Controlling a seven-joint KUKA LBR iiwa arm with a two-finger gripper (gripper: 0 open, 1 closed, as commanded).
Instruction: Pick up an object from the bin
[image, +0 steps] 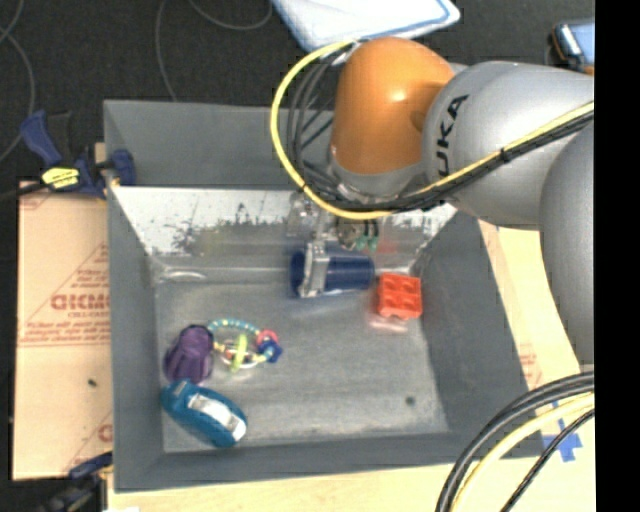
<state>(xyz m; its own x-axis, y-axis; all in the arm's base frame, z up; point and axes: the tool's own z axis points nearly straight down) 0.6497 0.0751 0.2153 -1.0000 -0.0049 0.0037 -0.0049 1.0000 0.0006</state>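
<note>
Blue cylinder (345, 272) lies on its side at 12 o'clock in the bin (330, 395), near the back wall. The gripper (317, 276) is down on it; I cannot tell whether it is clamped or apart. A red brick (398, 297) sits just beside, at 4 o'clock. Well apart at 8 o'clock lie a bead ring (243, 345), a purple toy (188, 352) and a blue-and-white gadget (205, 415).

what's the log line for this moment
gripper: low at dark blue cylinder, back of bin | red brick: beside cylinder | grasp: unclear
</note>
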